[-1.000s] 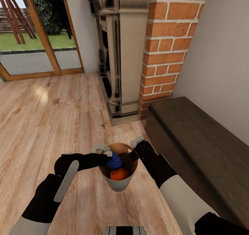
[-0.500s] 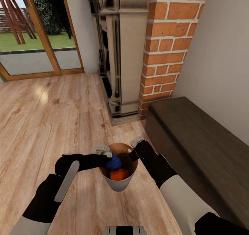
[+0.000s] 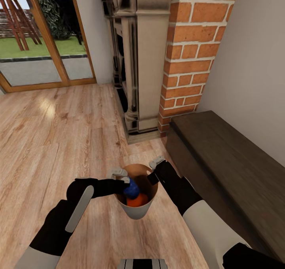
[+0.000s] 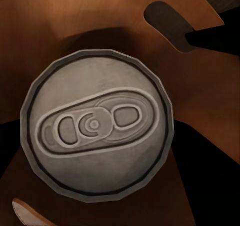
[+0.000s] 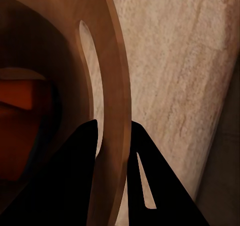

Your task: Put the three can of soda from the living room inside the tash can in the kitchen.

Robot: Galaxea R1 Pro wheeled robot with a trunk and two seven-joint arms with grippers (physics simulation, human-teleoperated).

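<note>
Holding the blue can (image 3: 131, 188) over the bin (image 3: 136, 211), left gripper (image 3: 122, 176) reaching in across the bin's rim.

Blue can sits inside the bin's mouth, above and touching the orange can (image 3: 138, 199), which lies lower in the bin. Left wrist view shows the blue can's pale top with pull-tab, facing the camera, bin wall behind it; the left gripper's fingers are closed on this can. Right gripper (image 3: 155, 170) is clamped on the bin's rim on the side opposite the left gripper; right wrist view shows one dark finger (image 5: 75, 176) inside the wall and one outside, beside a handle slot (image 5: 92, 101). Bin is over the light wooden floor (image 3: 166, 229). Beyond the bin: wooden floor (image 3: 59, 126), brick fireplace (image 3: 186, 55), dark bench (image 3: 225, 162).
</note>
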